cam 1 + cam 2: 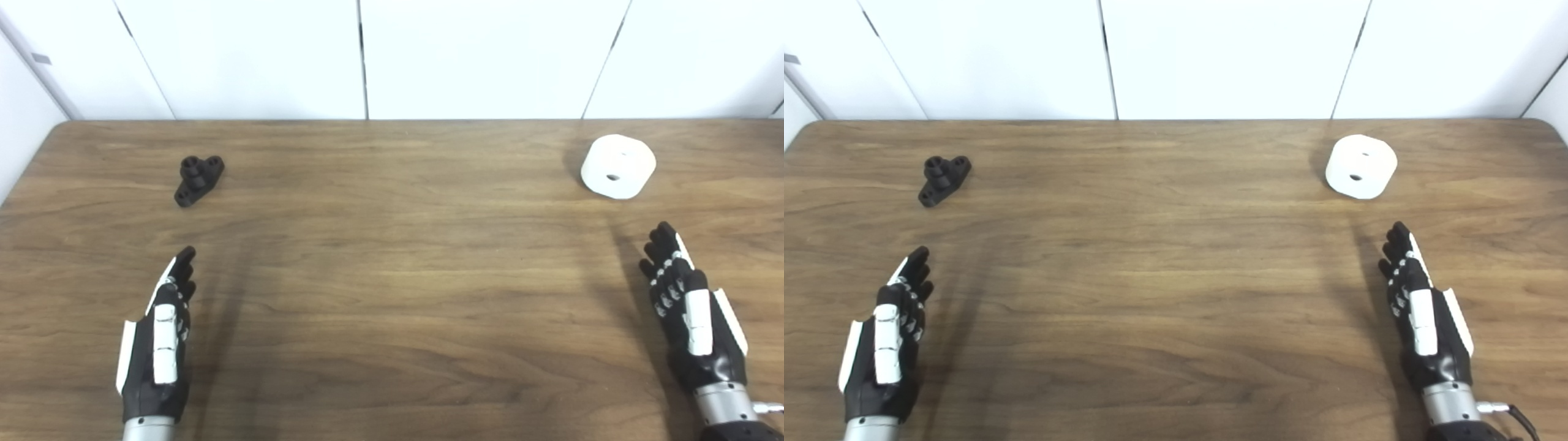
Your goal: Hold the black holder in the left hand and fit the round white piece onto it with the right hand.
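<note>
The small black holder (198, 179) lies on the wooden table (392, 275) at the far left, a short post sticking up from its lobed base. At the far right rests the round white piece (618, 166), a thick disc with a small hole in its face. My left hand (160, 340) is held edge-up near the front left, fingers straight and holding nothing, well short of the holder. My right hand (689, 309) mirrors it at the front right, fingers extended and empty, a hand's length in front of the white piece.
White wall panels (367, 58) stand right behind the table's far edge. Dark shadows of the arms fall on the wood beside each hand.
</note>
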You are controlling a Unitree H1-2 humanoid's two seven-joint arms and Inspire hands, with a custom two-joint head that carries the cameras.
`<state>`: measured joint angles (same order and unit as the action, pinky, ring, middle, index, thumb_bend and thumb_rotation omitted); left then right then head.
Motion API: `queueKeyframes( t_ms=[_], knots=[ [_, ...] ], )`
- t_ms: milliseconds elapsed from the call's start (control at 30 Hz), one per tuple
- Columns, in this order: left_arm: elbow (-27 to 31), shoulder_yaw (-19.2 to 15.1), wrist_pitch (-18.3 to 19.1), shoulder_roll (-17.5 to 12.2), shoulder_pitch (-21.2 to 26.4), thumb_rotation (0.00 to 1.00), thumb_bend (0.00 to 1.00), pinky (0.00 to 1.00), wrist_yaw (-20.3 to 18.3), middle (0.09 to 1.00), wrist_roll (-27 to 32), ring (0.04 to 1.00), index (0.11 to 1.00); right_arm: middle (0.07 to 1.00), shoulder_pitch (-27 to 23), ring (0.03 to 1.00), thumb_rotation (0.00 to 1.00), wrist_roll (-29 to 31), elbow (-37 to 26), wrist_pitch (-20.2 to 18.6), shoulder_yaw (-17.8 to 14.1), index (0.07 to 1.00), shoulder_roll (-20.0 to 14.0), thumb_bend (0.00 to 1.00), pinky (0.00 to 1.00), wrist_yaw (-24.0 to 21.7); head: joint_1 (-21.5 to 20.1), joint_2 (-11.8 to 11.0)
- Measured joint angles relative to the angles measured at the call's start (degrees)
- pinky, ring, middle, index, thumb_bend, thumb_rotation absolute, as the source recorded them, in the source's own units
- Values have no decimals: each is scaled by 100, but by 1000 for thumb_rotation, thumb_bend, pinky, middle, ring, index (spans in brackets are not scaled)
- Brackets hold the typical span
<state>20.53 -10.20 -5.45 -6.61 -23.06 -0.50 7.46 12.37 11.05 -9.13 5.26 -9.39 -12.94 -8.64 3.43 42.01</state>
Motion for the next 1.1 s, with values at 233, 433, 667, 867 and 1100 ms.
queueKeyframes(
  t_ms=[233,433,667,867,1100],
  knots=[
    [-12,59,-3,4,-9,1000,567,1000,2,987,-74,1000,922,1000,5,1000,1000,48,10,-2,-11,988,-28,643,1000,-14,272,-79],
    [-134,132,-106,12,-16,1000,562,1000,22,976,-143,1000,917,1000,-19,1000,1000,133,128,84,-61,995,-153,651,1000,-121,527,-202],
    [-252,252,-254,33,-50,1000,551,1000,53,969,-225,995,913,1000,-46,1000,1000,257,235,146,-140,1000,-228,621,1000,-262,1160,-501],
    [-407,372,-574,42,-84,1000,531,1000,127,974,-381,997,921,1000,-49,1000,1000,286,264,146,-181,1000,-240,634,1000,-283,1459,-799],
    [-510,543,-883,42,-141,985,554,1000,216,982,-488,1000,931,998,-46,1000,1000,309,378,264,-215,970,-375,678,1000,-338,1793,-1151]
  ],
)
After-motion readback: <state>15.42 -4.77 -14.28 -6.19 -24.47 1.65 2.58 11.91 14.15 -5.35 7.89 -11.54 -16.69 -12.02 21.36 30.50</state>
